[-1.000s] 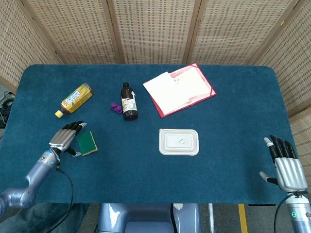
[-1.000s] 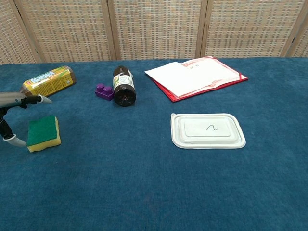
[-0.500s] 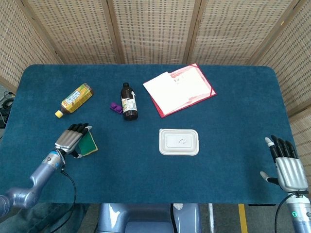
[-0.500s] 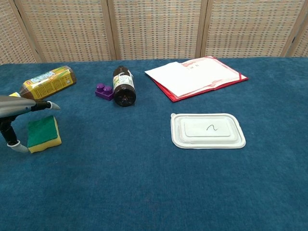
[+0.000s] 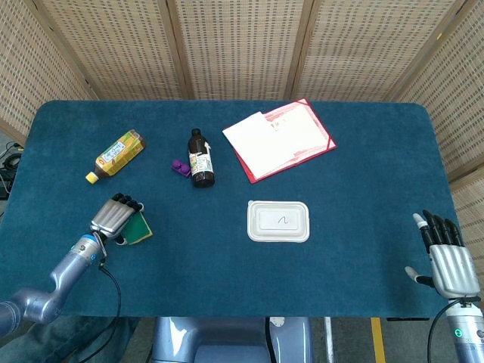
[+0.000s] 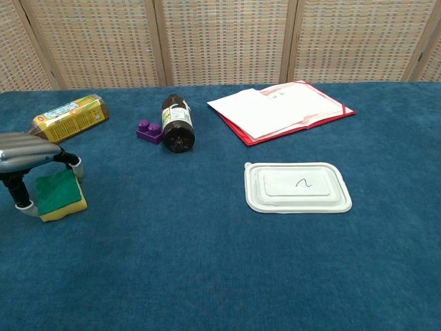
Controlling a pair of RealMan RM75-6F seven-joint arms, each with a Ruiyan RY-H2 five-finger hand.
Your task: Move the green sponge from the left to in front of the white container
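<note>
Head view: the left hand (image 5: 117, 218) is sitting over the green sponge (image 5: 138, 228) at the left side of the blue table (image 5: 355, 174), its fingers and thumb at opposite edges of the sponge so that only the right part of the sponge is showing. Whether the sponge is actually being gripped cannot be told from here. The right hand (image 5: 445, 257) is hanging at the near right corner of the table, fingers straight and apart, holding nothing. The white container (image 5: 278, 221) is lying closed near the table's middle, well apart from the sponge. A dark brown bottle (image 5: 200, 158) is lying behind it to the left, with a purple block (image 5: 180, 168) just beside it, and a yellow bottle (image 5: 116, 156) is lying further left. A red folder (image 5: 283, 141) with white paper is lying toward the back.

Chest view: the left hand (image 6: 27, 162) is arching over the green sponge (image 6: 60, 196), one fingertip coming down at the sponge's far edge and the thumb at its near left edge; the sponge is resting flat on the table (image 6: 207, 276). Firm contact on both sides cannot be confirmed. The white container (image 6: 297, 187) is lying to the right, well apart. The right hand is not appearing in this view
</note>
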